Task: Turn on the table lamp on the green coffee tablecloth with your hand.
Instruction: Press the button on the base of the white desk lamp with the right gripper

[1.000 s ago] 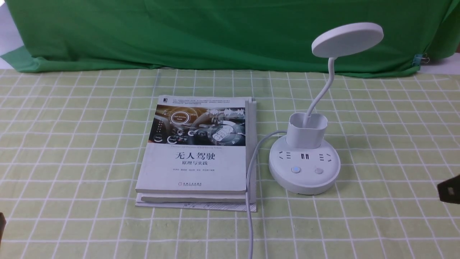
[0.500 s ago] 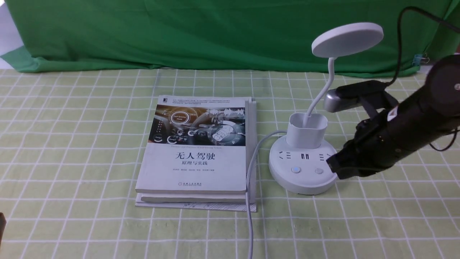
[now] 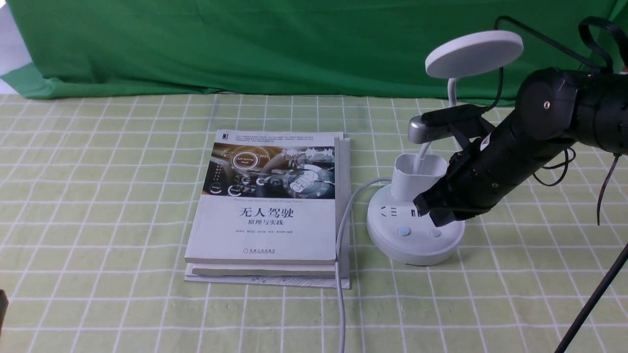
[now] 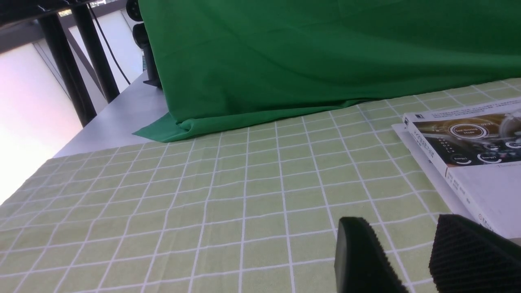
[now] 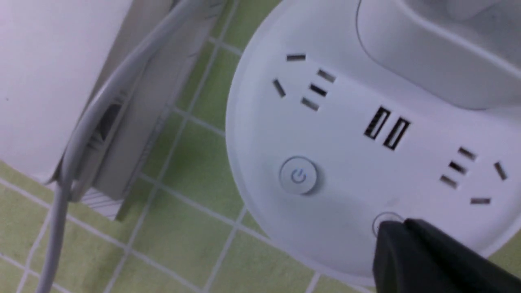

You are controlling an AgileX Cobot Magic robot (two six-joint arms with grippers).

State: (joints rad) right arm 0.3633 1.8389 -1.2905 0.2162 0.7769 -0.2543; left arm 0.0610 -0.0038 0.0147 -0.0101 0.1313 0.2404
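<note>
Table lamp (image 3: 411, 182): upright on the green coffee tablecloth (image 3: 98, 196), right of centre, just beside the book (image 3: 267, 206). Its cord (image 3: 339, 294) runs down along the book's edge toward you. None of these has budged.
Change: half a second ago your right claw (image 3: 432, 214) hung off the right edge of the lamp's base. Now it has swung in over the base, in front of the cup holder. A second ago it was only a dark sliver at the right edge of the front view.
Right claw: fingers look pressed together, no gap showing, nothing held.
Contact: in the right wrist view the black fingertip (image 5: 419, 256) covers the rim of the right-hand button (image 5: 384, 221). The power button (image 5: 298, 176) sits uncovered next to it. Whether you're actually pressing, I can't tell.
Left claw (image 4: 401, 232): spread, empty, well above the cloth, off to the left of the book, well apart from the lamp.
Backdrop (image 3: 245, 44): plain dark green, hanging behind the lamp head.
</note>
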